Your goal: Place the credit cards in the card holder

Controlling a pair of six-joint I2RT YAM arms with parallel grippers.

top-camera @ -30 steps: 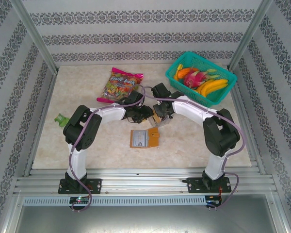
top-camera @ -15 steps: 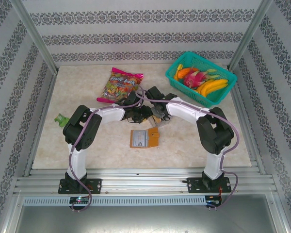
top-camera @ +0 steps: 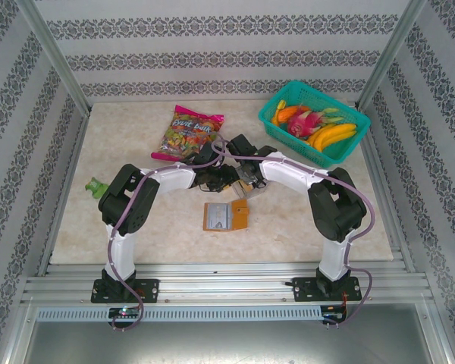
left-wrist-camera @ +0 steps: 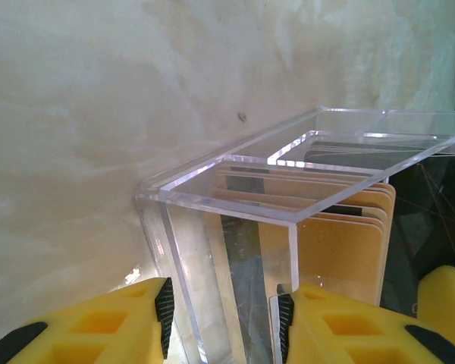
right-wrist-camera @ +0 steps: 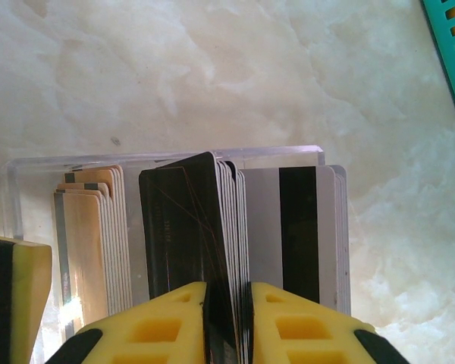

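Nearest the arm bases, the orange-brown card holder (top-camera: 226,216) lies flat on the pale counter (top-camera: 136,243), grey on its left part and bare leather on the right. It sits apart from both arms, at about 6 o'clock from where they meet.

Just past it the two arms converge over a clear tray (left-wrist-camera: 235,163). In its wrist view the left gripper (left-wrist-camera: 224,326) is clamped on the tray's end, with a black pad against each side of the clear wall. The right gripper (right-wrist-camera: 227,303) comes in from 3 o'clock. Its yellow fingers are pinched together on a bundle of credit cards (right-wrist-camera: 182,227) standing on edge in the tray, with a black card on the outside of the bundle. More cards stand in the tray on either side of it: tan ones to the left, and to the right a silver one with a dark stripe.

Farther back, at 11 o'clock from the tray, lies a bright snack bag (top-camera: 189,130). At 1 o'clock a teal basket (top-camera: 345,148) holds fruit — bananas (top-camera: 334,136) among it. Off at 9 o'clock, on the counter's edge, sits a small green object (top-camera: 97,186).
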